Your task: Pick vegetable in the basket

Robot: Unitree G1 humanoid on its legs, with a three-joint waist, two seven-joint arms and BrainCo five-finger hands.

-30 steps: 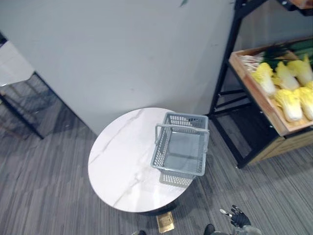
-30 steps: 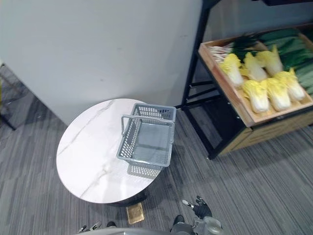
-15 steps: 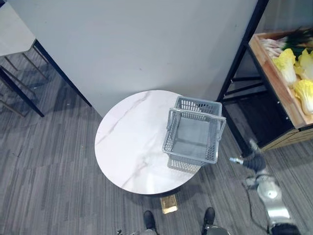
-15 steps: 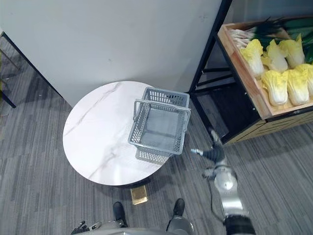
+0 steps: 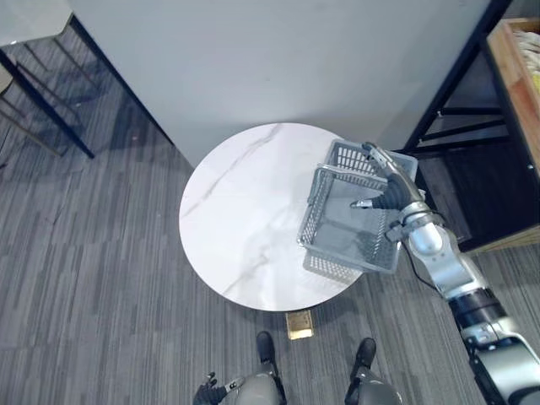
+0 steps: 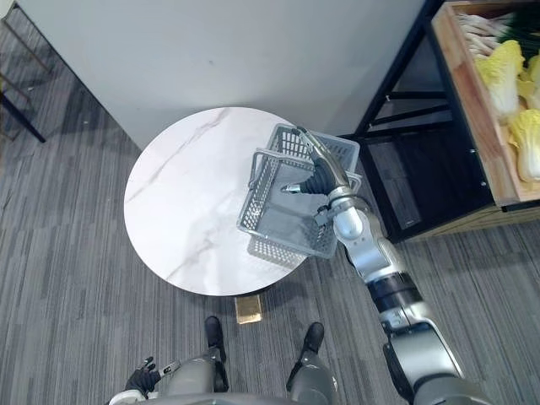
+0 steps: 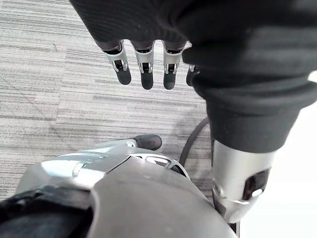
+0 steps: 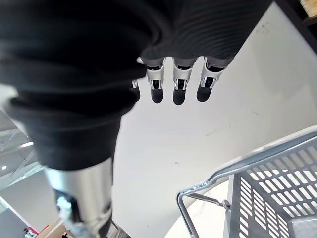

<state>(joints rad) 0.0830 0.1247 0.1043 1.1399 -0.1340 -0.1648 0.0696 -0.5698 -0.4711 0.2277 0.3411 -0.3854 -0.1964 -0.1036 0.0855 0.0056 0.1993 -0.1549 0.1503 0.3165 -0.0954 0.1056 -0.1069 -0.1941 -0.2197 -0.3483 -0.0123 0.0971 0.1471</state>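
A grey mesh basket (image 5: pixel 312 211) stands on the round white worktop (image 5: pixel 236 219), on the side of the worktop that looks toward the black shelf frame (image 6: pixel 395 72). The handle of the basket is raised.

The right robot hand (image 5: pixel 392 192) hangs over the basket, above its far rim and the handle. Its fingers (image 8: pixel 178 91) are straight and spread a little, the thumb stands apart from them, and it holds nothing. In the right wrist view a gap shows between the fingertips and the handle.

The vegetables are not in the basket. Yellow cabbages (image 6: pixel 504 66) lie in a wooden crate (image 6: pixel 468 97) on the shelf frame, well apart from the basket, beyond it on the right hand's side.

The left robot hand (image 6: pixel 139 377) hangs low over the grey striped floor (image 5: pixel 101 278), well apart from the basket and on the near side of the worktop. Its fingers (image 7: pixel 143 67) are straight and loose, pointing at the floor, with nothing between them.
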